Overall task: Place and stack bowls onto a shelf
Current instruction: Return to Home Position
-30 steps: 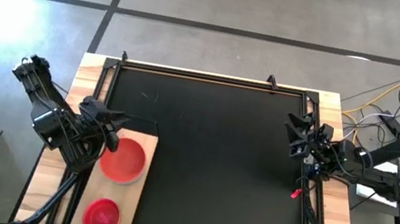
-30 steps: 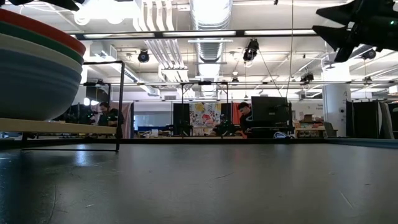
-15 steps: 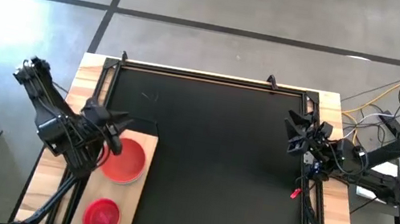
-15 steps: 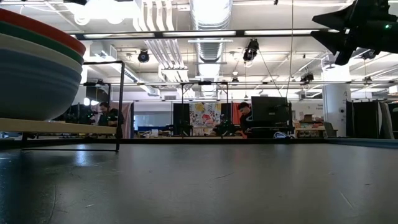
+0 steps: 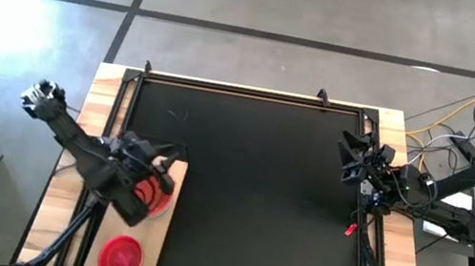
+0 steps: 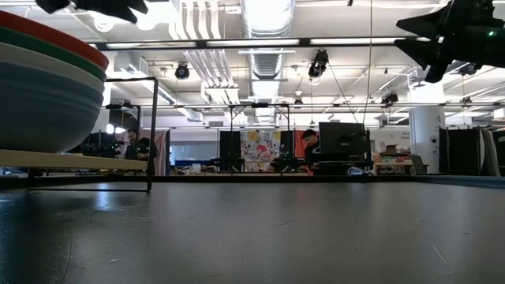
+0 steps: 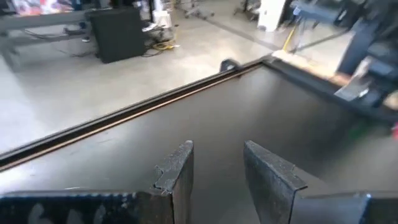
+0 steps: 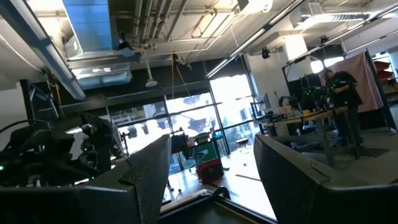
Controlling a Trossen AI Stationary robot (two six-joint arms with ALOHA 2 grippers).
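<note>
Left gripper (image 7: 217,146) hangs with its fingers apart over the light wooden shelf (image 5: 158,233) at 8 o'clock on the black tabletop (image 5: 258,185). Its arm partly covers the nested stack of bowls (image 6: 39,87), which has an orange-red rim on top, then green, white and blue-grey at the base. A red-pink bowl (image 5: 121,256) sits on the shelf just beside the stack, toward 6 o'clock. Right gripper (image 8: 211,138) is spread wide and waits at 3 o'clock.
</note>
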